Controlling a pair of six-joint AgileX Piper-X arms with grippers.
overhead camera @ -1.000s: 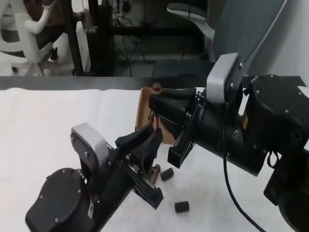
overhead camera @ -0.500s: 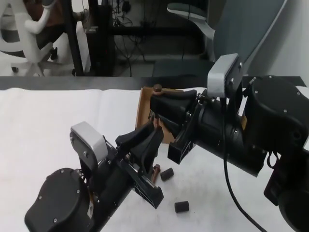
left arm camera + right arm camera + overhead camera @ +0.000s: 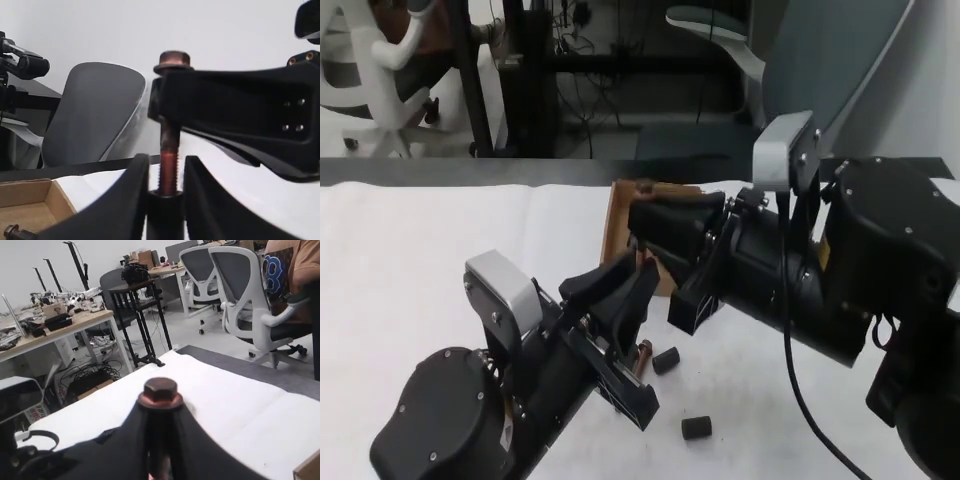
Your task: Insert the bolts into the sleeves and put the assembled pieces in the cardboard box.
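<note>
- The left arm's black two-fingered gripper (image 3: 166, 172) has its jaws clamped on a short black cylindrical sleeve (image 3: 162, 212), held upright above the bench.
- A copper-coloured metal bolt with a hexagonal head (image 3: 169, 150) stands with its threaded tip just inside the sleeve's mouth. Most of the shank is exposed — the insertion looks begun, not finished.
- The right arm's black gripper (image 3: 160, 420) has its jaws closed on the bolt just under the head.
- A brown cardboard box (image 3: 617, 230) sits just behind both grippers. One bolt-headed piece (image 3: 11, 232) lies inside; whether it is sleeved, I cannot tell.
- Likely left to do: a loose copper bolt (image 3: 643, 352) and two loose black sleeves (image 3: 666, 360) (image 3: 696, 428) lie on the bench.
- The bench is covered in white cloth (image 3: 400, 250).
- Beyond it are a white office chair (image 3: 380, 50), black stand legs (image 3: 470, 80) with cables — then a grey-green chair back (image 3: 820, 60).
</note>
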